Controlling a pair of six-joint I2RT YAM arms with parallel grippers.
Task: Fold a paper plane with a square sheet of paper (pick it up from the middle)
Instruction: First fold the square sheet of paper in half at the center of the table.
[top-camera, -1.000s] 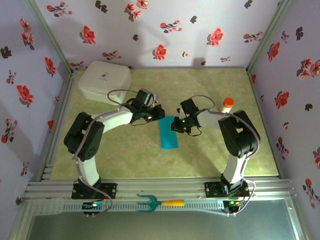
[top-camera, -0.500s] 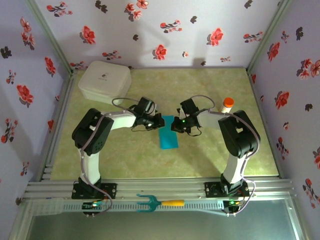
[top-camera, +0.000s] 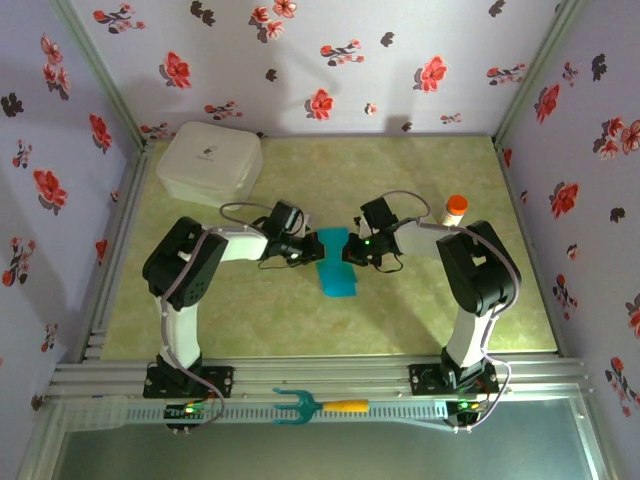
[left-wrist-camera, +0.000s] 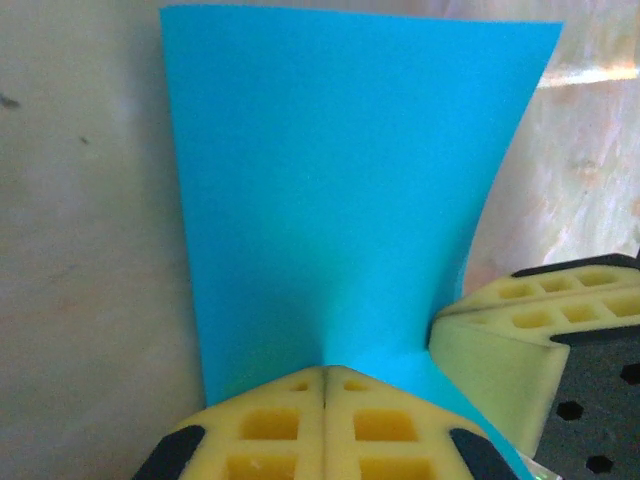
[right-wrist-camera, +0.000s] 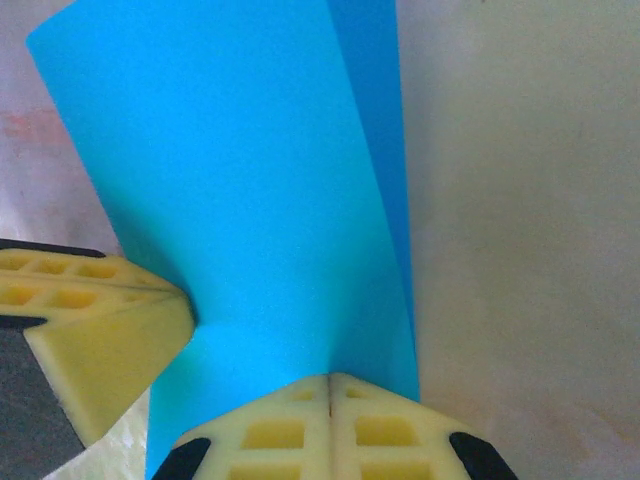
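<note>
Teal-blue square sheet of paper, ctr of view, folded narrow lengthwise, prob. 2 layers, top layer bowed.

right end effector sitting at bottom centre, its yellow fingers pressing flat together and pinching the near edge of the square sheet of paper. paper is curving away from the pinch, with a second layer showing as a darker strip along its right side. left end effector is showing at lower left, fingers closing on the paper's left edge. pale mottled tabletop is lying underneath.
</note>
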